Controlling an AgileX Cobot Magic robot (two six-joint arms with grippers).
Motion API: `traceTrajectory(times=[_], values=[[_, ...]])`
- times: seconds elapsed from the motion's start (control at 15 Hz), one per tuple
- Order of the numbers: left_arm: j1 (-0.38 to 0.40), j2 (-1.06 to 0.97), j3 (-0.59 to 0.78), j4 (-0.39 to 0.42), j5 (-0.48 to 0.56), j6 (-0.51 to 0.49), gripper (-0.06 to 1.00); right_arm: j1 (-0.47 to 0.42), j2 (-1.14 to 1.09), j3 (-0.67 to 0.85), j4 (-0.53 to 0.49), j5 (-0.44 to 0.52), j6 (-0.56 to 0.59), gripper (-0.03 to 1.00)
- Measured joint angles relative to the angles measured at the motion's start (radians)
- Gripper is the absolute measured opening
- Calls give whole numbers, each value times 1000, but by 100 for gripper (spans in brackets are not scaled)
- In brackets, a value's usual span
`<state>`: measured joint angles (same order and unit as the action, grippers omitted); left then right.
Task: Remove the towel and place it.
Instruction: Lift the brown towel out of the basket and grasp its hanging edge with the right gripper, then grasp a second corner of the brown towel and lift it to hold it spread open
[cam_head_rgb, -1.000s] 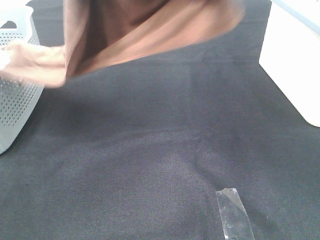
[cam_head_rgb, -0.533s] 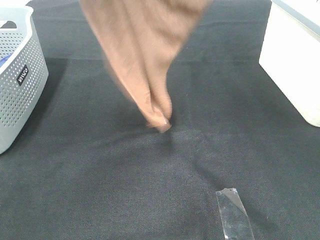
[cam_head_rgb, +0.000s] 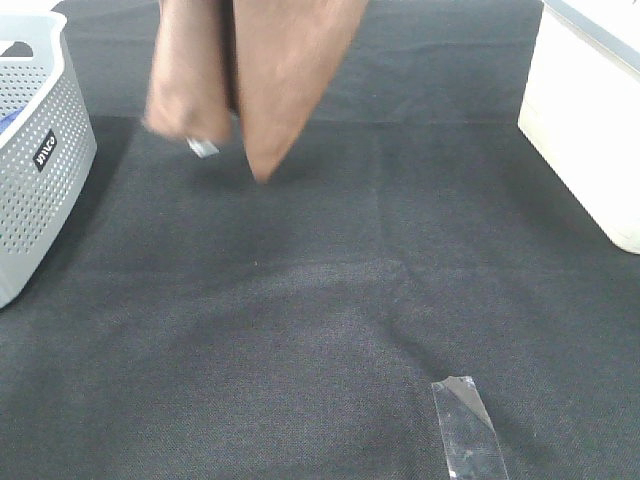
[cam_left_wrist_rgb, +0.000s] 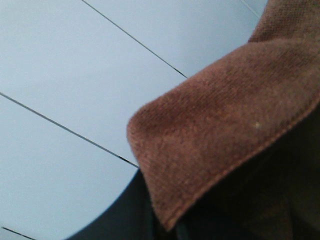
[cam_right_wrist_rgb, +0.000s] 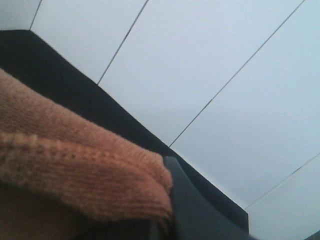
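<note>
Aloft, the towel (cam_head_rgb: 270, 70) hung over the far left part of the black table (cam_head_rgb: 330, 320).
The left gripper (cam_left_wrist_rgb: 172, 231) and right gripper (cam_right_wrist_rgb: 167, 220) were each clamped tight on its hem; its pointed corner dangled right of the grey basket (cam_head_rgb: 45, 190).

The towel (cam_head_rgb: 285, 70) at upper centre is matt brown terry cloth, fuzzy, with a stitched hem. The table (cam_head_rgb: 330, 300) wears dark, matt, coarse-woven fabric. At left, the basket (cam_head_rgb: 40, 210) is smooth, pale, perforated plastic. Lower right, the strip of tape (cam_head_rgb: 468, 435) is clear and glossy.
</note>
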<state>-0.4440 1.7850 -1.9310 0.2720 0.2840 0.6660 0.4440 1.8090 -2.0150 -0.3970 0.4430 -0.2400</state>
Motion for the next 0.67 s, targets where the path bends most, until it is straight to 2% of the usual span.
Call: traceTrajectory(times=[0.33, 0.67], values=[[90, 143, 0, 2, -354, 0, 3, -64, 84, -11, 0, -260, 24, 0], [109, 304, -4, -25, -657, -1, 3, -111, 197, -137, 0, -283, 47, 0]])
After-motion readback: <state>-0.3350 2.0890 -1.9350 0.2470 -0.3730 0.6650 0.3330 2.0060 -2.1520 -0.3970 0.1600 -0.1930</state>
